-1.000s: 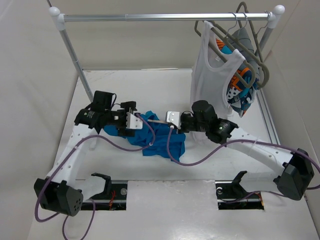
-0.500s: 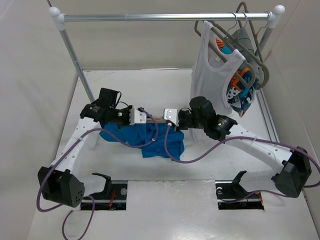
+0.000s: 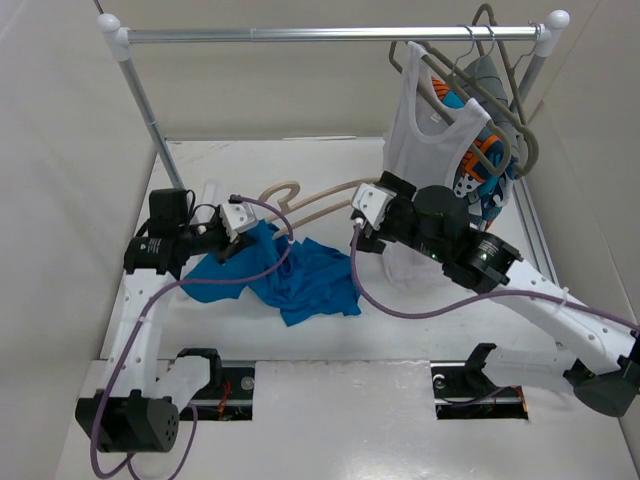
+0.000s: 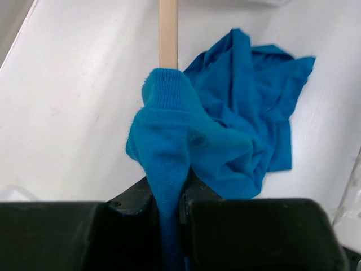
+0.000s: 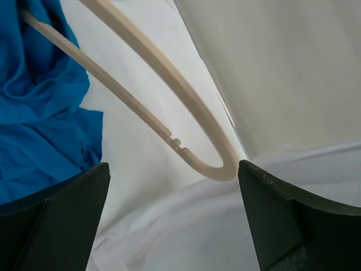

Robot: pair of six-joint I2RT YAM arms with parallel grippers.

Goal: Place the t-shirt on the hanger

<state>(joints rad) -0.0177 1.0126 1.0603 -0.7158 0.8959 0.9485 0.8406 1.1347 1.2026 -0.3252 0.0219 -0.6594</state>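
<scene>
The bright blue t-shirt [image 3: 305, 280] lies crumpled on the white table between the arms. My left gripper [image 3: 232, 240] is shut on a fold of the t-shirt [image 4: 186, 141] and holds it up; the cloth runs down between the jaws of that gripper [image 4: 169, 195]. The beige hanger [image 3: 322, 207] lies behind the shirt, and its bar [image 4: 168, 34] disappears into the lifted cloth. My right gripper [image 3: 358, 225] hovers at the hanger's right end, open. In the right wrist view the hanger's rounded shoulder [image 5: 217, 161] lies beyond the wide-apart fingers [image 5: 62, 214], untouched.
A clothes rack's rail [image 3: 330, 35] spans the back. A white tank top [image 3: 425, 130], a patterned orange-and-blue garment [image 3: 480, 185] and grey hangers [image 3: 510, 90] hang at its right end. White cloth [image 5: 197, 231] lies just under the right gripper.
My left gripper shut on the shirt and drew it left. My right gripper opened, let go of the hanger and pulled back to the right; the hanger's left end is still inside the shirt.
</scene>
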